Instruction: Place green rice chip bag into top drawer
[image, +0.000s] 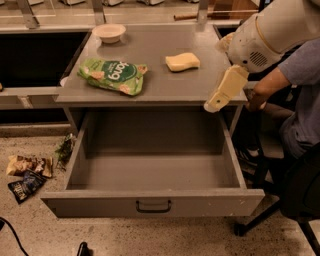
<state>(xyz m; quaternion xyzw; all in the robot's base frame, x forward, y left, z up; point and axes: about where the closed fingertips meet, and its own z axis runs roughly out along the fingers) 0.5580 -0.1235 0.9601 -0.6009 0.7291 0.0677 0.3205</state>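
Fingers (223, 92) — tan wedge at table (150, 82) corner

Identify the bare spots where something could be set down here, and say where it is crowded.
The top drawer stands open, its whole floor bare between its grey walls. On the table, bare strips lie between the green rice chip bag and the yellow sponge, and between bowl and sponge. Crowded: the front right corner, where the gripper hangs.
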